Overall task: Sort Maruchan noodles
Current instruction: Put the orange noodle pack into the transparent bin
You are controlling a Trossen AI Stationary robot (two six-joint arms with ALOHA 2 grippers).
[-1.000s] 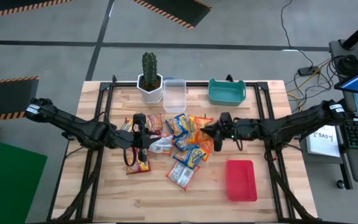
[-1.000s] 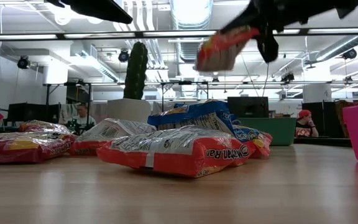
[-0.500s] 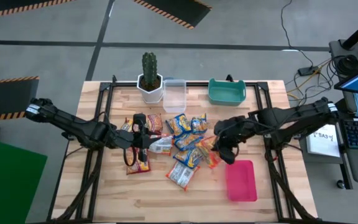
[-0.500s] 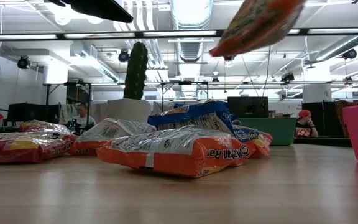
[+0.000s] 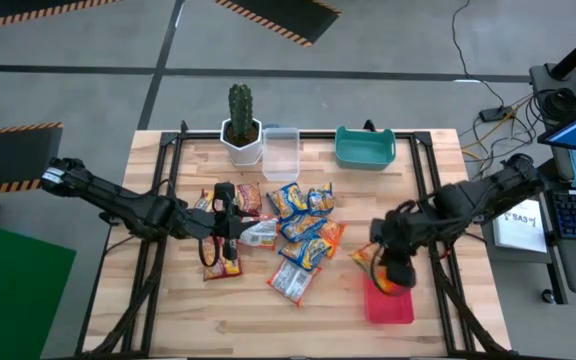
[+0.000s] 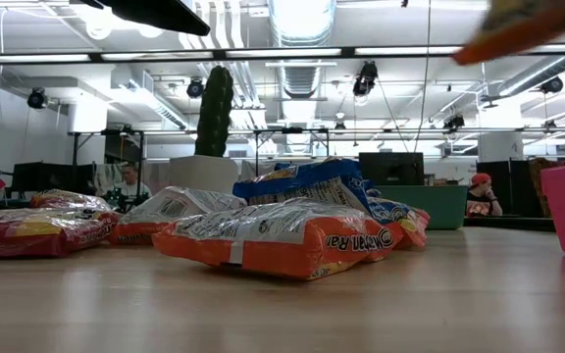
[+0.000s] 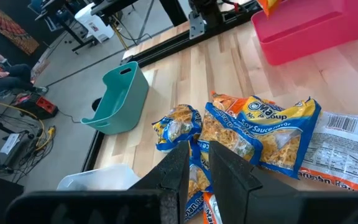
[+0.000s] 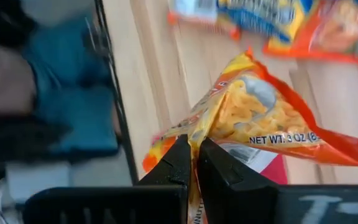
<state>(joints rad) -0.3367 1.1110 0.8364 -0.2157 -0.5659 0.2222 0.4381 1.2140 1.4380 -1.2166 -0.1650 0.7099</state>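
Several Maruchan noodle packets [image 5: 293, 235], orange, blue-and-yellow and silvery, lie in a loose pile mid-table; the low view shows the pile [image 6: 282, 235] flat on the wood. My right gripper [image 5: 389, 272] is shut on one orange packet [image 5: 371, 260] above the flat red tray [image 5: 393, 308]. That packet shows at the low view's top right [image 6: 528, 25]. My left gripper [image 5: 230, 228] hovers over the pile's left side, slightly open and holding nothing [image 7: 202, 180]. My right gripper pinches the orange packet between its two fingers at a crumpled edge [image 8: 193, 132]. The fingers come from above, slanting down. The packet is lifted clear, spreads out beyond the fingertips, and hangs over the red tray's far left corner.
A teal bin [image 5: 365, 147], a clear plastic container [image 5: 280, 152] and a potted cactus [image 5: 240, 125] stand along the far edge. More packets [image 5: 223, 260] lie under my left arm. Bare wood runs along the near edge. People sit in the room behind [image 6: 479, 191].
My right gripper has carried the orange packet from above the pile's right side toward the table's near right, ending over the red tray, and has turned as it went. In the low view the packet has moved rightward along the top edge. The pile has stayed put.
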